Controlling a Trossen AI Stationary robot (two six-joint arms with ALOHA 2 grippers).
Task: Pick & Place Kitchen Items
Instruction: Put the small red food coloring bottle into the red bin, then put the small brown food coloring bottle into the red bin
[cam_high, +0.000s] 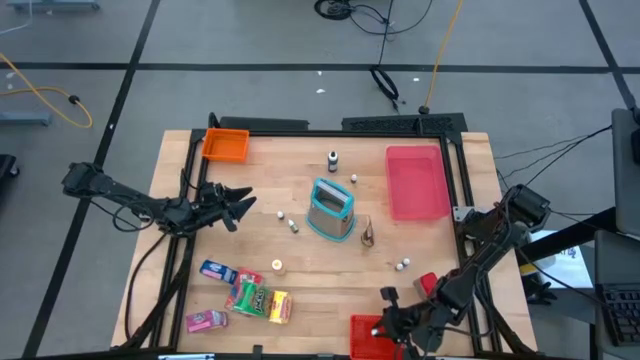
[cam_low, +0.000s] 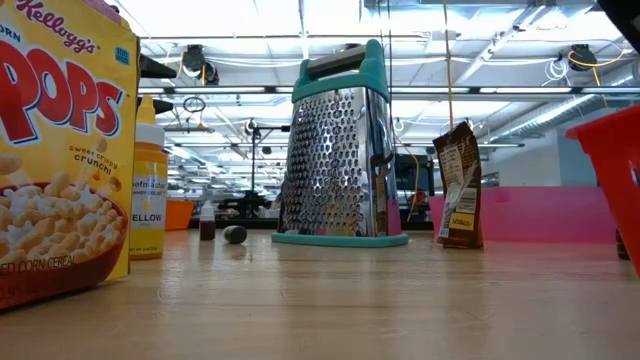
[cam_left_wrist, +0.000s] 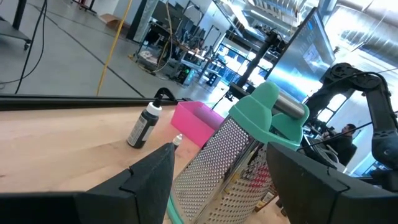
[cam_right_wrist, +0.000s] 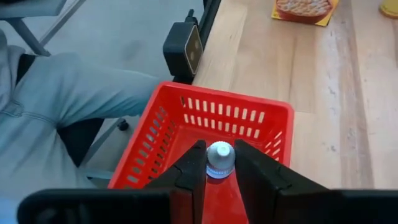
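My right gripper (cam_right_wrist: 220, 163) hangs over the red bin (cam_right_wrist: 186, 112) at the table's near edge, shut on a tiny bottle with a pale cap (cam_right_wrist: 219, 157). In the high view this gripper (cam_high: 385, 325) is over the bin (cam_high: 368, 330). My left gripper (cam_high: 240, 207) is open near the table's left side and points at the teal-handled grater (cam_high: 332, 210). Snack packets (cam_high: 245, 295) lie flat at the near left. A dark bottle (cam_high: 333, 158), a white bottle (cam_high: 353, 179) and a brown packet (cam_high: 367, 232) stand around the grater. A red thing (cam_high: 427, 285) lies near the right arm. My right gripper pinches the tiny bottle between its two fingers, just under the pale cap (cam_right_wrist: 219, 167). The fingers (cam_right_wrist: 194, 163) come from above and point down into the red bin. The bottle is lifted clear and upright; its body is hidden by the fingers.
An orange bin (cam_high: 225, 146) sits at the far left corner and a flat pink tray (cam_high: 416, 180) at the far right. In the low view a cereal box (cam_low: 60, 150) and a yellow bottle (cam_low: 148, 190) stand near the camera. A person's grey-clad leg (cam_right_wrist: 62, 106) is beside the red bin.
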